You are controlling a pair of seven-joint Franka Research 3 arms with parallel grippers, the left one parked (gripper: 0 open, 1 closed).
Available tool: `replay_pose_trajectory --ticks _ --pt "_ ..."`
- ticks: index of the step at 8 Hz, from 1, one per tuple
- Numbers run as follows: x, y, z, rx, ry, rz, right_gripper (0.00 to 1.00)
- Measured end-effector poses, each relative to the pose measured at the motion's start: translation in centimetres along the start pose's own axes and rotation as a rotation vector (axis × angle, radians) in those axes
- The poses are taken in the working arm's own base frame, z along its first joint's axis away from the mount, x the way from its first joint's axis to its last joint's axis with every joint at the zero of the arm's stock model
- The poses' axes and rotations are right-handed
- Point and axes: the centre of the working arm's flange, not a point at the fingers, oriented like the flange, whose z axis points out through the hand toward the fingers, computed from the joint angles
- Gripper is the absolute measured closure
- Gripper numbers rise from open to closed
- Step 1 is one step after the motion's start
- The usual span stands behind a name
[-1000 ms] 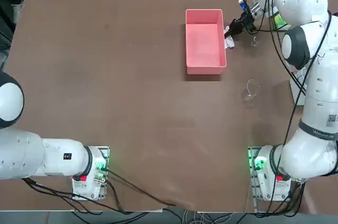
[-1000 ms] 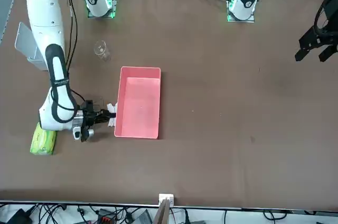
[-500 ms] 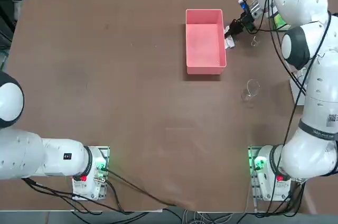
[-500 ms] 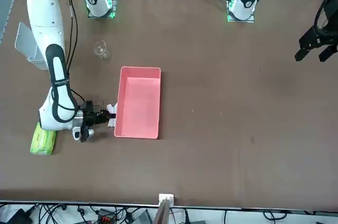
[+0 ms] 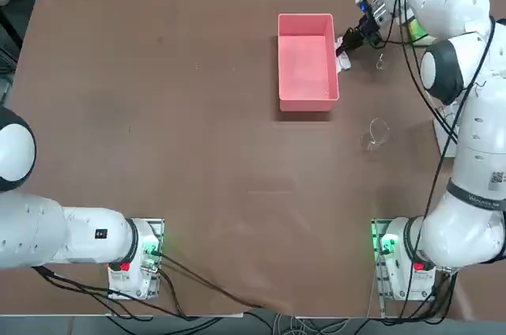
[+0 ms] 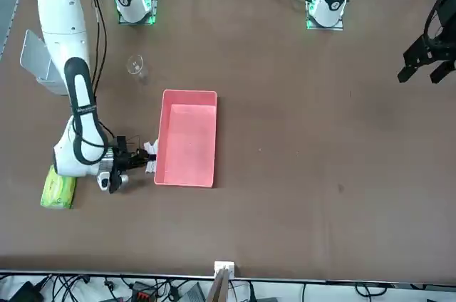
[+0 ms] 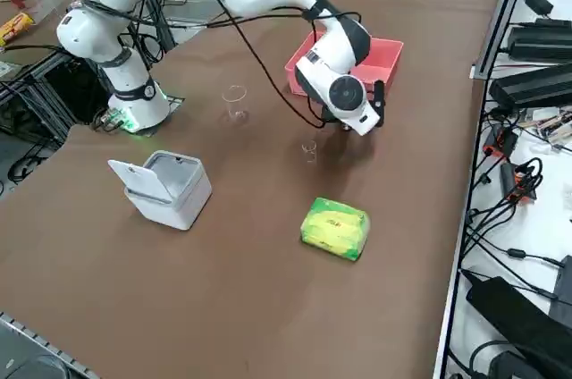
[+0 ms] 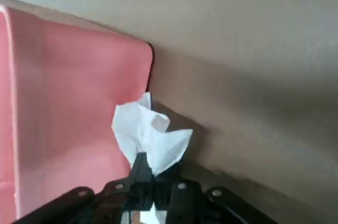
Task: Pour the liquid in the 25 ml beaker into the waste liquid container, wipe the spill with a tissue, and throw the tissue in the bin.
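**Wiping beside the pink tray, tissue clamped in the jaws**

Wipe step in hand, by the look of it. Right gripper (image 5: 345,47) low over the worktop (image 5: 198,153) in the upper right of the top view, jaws clamped together on the tissue (image 8: 149,137), which bunches out ahead of the fingertips. Tissue right against the outer wall of the waste liquid container (image 5: 307,61), close to one of its corners in the wrist view; whether paper and wall actually touch, impossible to tell. No wet patch distinguishable on the brown surface.

The 25 ml beaker (image 7: 309,151) upright on the worktop near the gripper in the side view, between the arm and the green tissue pack (image 7: 335,228). Larger beaker (image 5: 375,134) well apart, lower in the top view's right half. Pouring judged done, given the small beaker set down and the tissue in the grip.

Next move: finish the swipe along the tray wall, then lift without loosening the grip and carry the tissue to the bin (image 7: 166,188), at the left of the side view with lid raised. Release only once over its mouth; the small beaker lies roughly along that route, so a raised path looks wise.
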Motion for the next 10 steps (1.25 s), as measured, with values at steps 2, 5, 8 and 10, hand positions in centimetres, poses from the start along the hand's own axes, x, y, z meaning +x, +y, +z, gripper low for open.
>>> replay_pose_trajectory --ticks 2,5,8,10 --pt "0.6 -0.5 -0.4 -0.049 0.003 -0.030 0.97" --pt "1.8 0.0 -2.3 -0.143 0.037 -0.066 0.97" --pt "2.6 0.2 -2.9 -0.185 0.062 -0.081 0.97" --pt "2.9 -0.4 -2.6 -0.200 0.065 -0.074 0.97"
